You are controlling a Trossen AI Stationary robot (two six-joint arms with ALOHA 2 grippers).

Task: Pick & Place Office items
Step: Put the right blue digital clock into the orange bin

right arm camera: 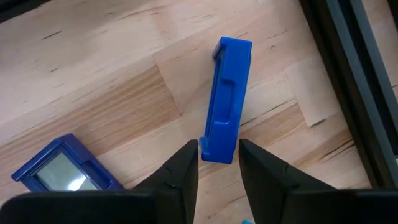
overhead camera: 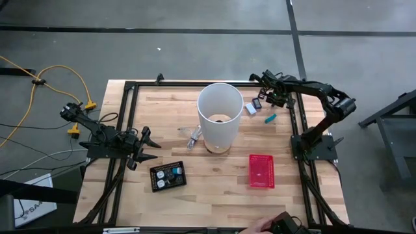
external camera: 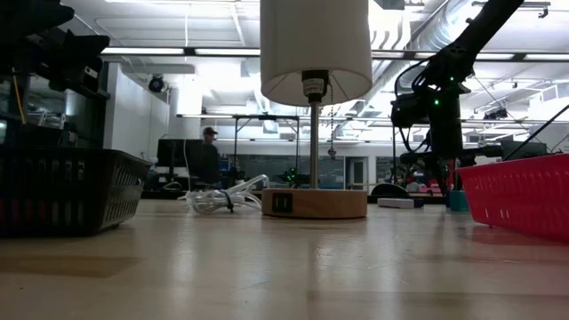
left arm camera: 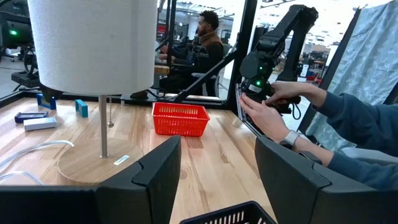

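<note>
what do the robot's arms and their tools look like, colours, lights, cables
Both arms are dark, near-black jointed links on black frame rails. The left tool ends in two broad matte black angular fingers. The right tool has similar black fingers with tapered tips. Small green indicator lights glow on the right arm, and thin black cables run along it.

The robot has two thin black arms made of boxy links and chunky joints. Near the lamp (overhead camera: 220,117), the right arm (overhead camera: 318,91) has black wires looped along it and tiny green lights. The left arm (overhead camera: 104,133) is dark and bumpy. Its fingers (left arm camera: 149,180) are flat black wedges with slanted tops. The right fingers (right arm camera: 177,171) are smooth black too, with tapered tips.
</note>
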